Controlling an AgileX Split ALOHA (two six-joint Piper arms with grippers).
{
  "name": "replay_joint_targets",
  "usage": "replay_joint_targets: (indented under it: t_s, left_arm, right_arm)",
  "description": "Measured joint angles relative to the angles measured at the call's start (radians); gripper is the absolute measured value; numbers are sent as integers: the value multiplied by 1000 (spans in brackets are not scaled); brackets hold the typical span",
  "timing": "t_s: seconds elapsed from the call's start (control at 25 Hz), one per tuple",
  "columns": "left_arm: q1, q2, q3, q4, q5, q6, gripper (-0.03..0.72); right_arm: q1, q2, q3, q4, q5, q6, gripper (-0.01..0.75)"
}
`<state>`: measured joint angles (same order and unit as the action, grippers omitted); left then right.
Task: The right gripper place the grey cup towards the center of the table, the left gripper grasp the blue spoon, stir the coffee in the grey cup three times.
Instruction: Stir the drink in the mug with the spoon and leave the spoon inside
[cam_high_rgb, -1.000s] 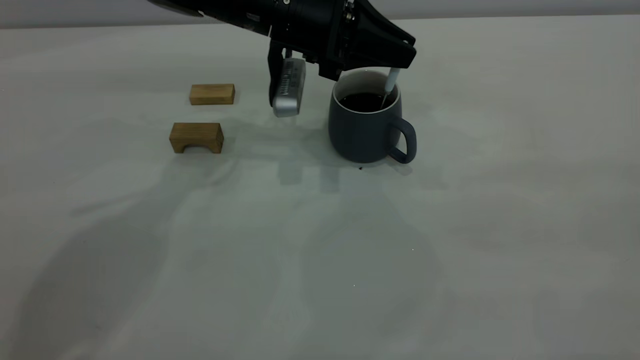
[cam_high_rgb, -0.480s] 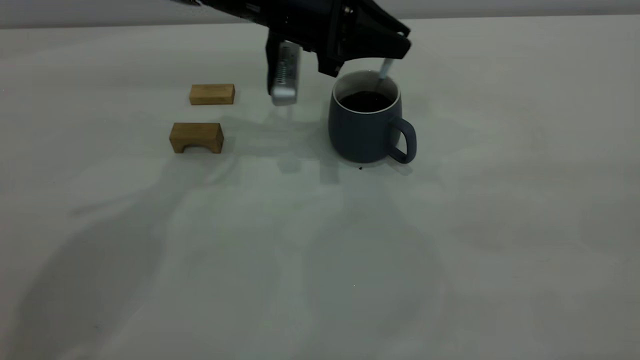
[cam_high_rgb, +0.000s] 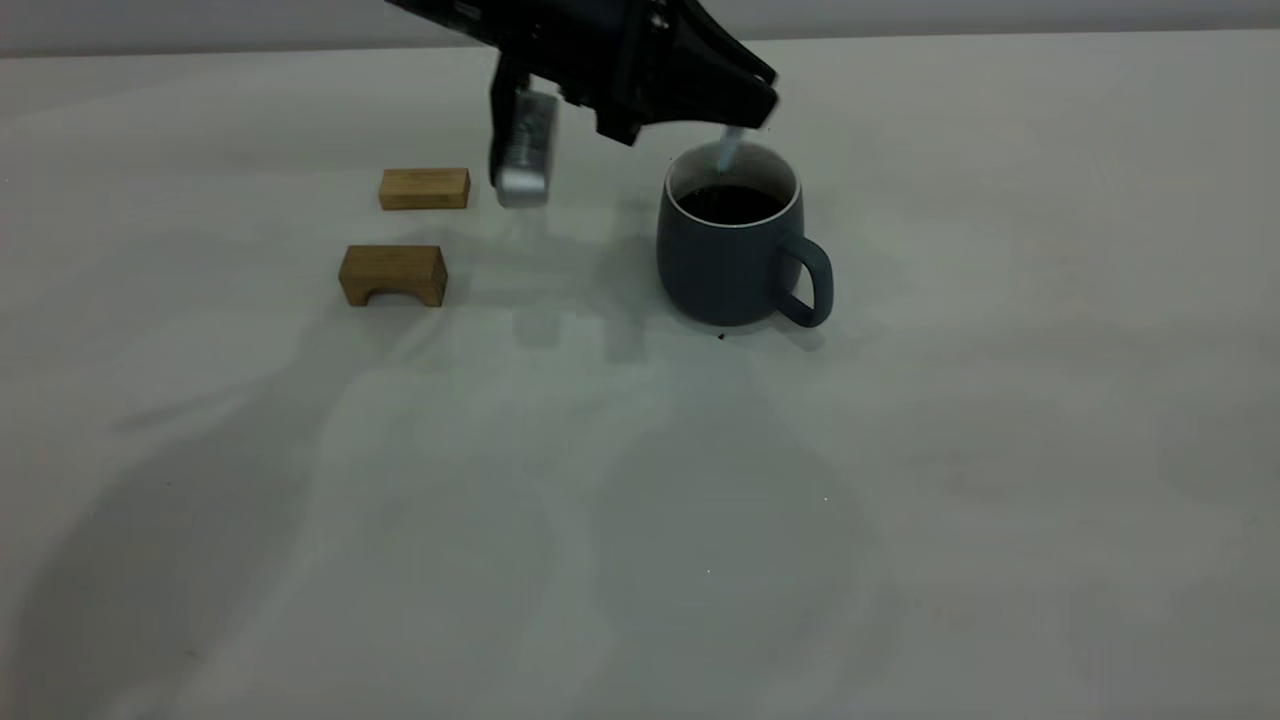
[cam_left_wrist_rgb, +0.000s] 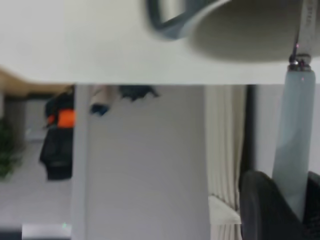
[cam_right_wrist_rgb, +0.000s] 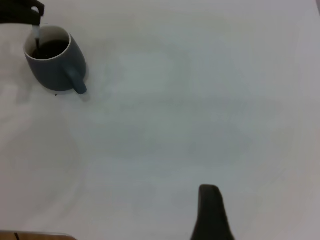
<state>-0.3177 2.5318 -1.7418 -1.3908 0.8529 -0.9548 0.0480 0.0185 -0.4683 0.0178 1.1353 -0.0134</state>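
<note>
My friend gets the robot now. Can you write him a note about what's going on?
Left gripper: above the grey cup, shut on the blue spoon, whose lower end is in the coffee.
Right gripper: parked far from the cup, holding nothing that shows; only one finger is in view.
Grey cup: upright near the middle of the table, handle toward the right arm's side. Two wooden blocks sit on the left arm's side.
Done: cup placed, spoon grasped.
Left: finish any remaining stirs; the count does not show.
</note>
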Motion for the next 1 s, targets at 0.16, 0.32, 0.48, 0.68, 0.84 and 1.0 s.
replay_joint_targets:
  t_s: [0.16,0.32,0.48,0.68,0.84,1.0]
  left_arm:
    - [-7,1,0,-22,-11,105,170]
    - [-25,2,-1,-74,40,177,170]
    - [-33,13,-1,-57,136,138,170]
    - [-7,3,-2,56,155,24,170]
    - [13,0,-12,97,87,53,170]
    - [15,2,-12,51,48,166,170]
  right_arm:
    - [0,0,0,0,0,0,587]
    - [0,0,0,0,0,0,587]
    - [0,0,0,0,0,0,587]
    - [0,0,0,0,0,0,587]
    - [0,0,0,0,0,-1,587]
    - [0,0,0,0,0,-1,587]
